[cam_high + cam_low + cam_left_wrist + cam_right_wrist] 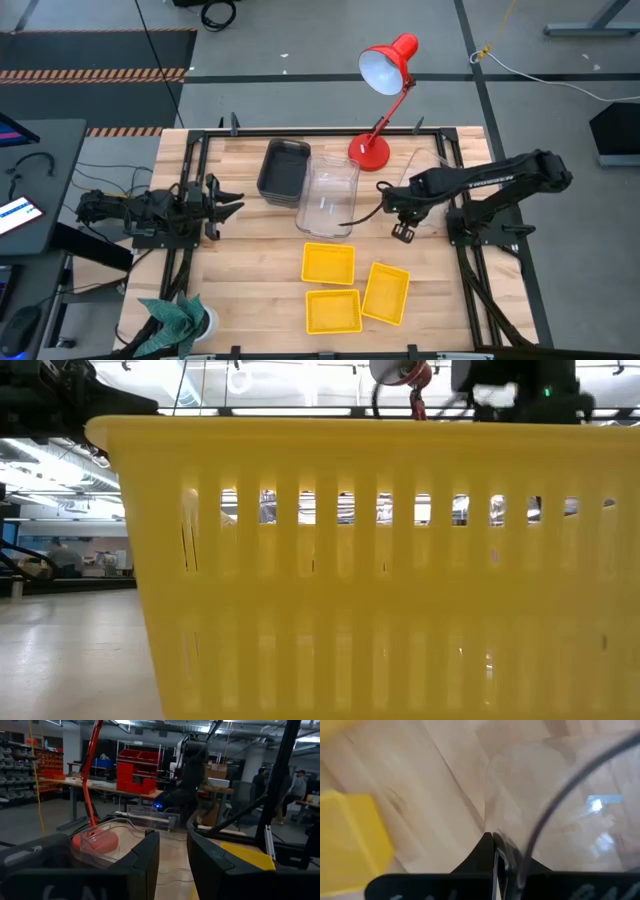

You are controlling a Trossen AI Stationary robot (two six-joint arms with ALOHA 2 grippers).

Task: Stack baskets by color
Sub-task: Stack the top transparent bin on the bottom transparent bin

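Baskets: from above, three yellow ones (329, 262) lie near the surface's (250, 260) front edge; grey (283, 168) and clear ones (328, 195) sit behind. The right arm's fingers (402, 232) hang by another clear basket (428, 175), far from the left's (228, 201). The right wrist view shows those fingers (492, 847) pinched shut on that clear rim (490, 790). The left's stand half apart, empty.

Baskets, partly sorted

My right gripper (403, 232) pinches a clear basket (428, 190); grey stack (283, 169) touches another clear one (330, 196); three yellow (329, 263) lie loose.
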